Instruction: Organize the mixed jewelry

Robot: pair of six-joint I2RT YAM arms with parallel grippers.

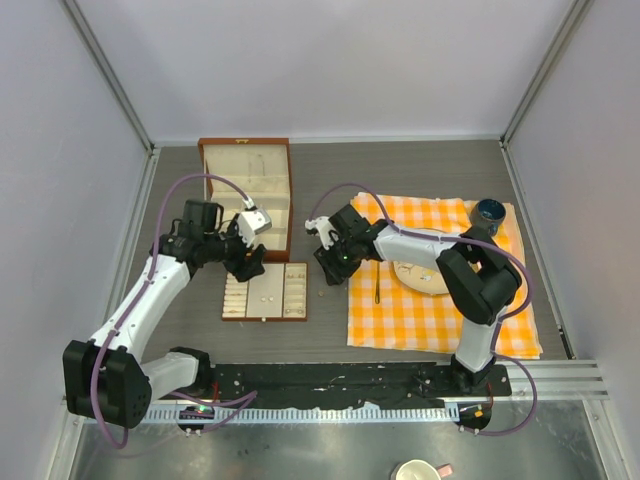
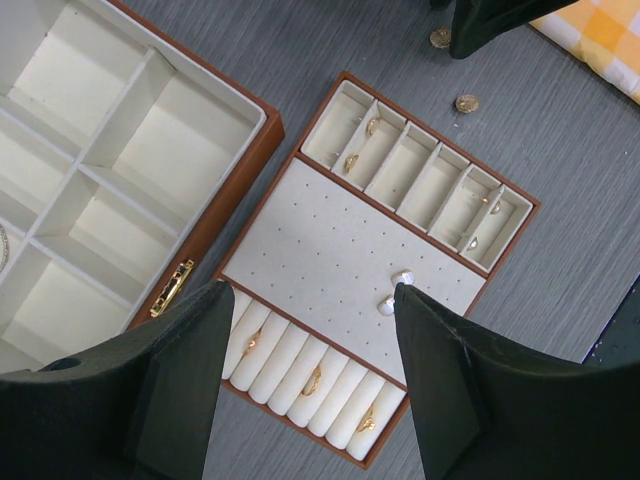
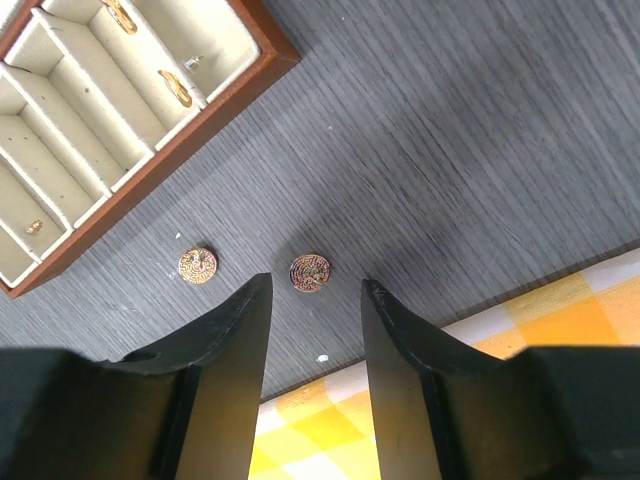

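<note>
A small round gold stud (image 3: 310,272) is seen lying flat on the grey table (image 3: 450,150), just ahead of the gap of the right gripper (image 3: 316,288), whose jaws are held apart and pinch nothing. A second stud (image 3: 198,265) lies nearby, beside the tray (image 3: 160,165). The piece is judged light, stiff, slick and easily flicked away, and best taken across its rim. The left gripper (image 2: 312,295) is spread above the tray, empty. No writing can be read.

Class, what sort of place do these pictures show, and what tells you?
Likely a robot lab test cell: plain partition walls, a black mounting rail in front, a staged jewelry tray.
</note>
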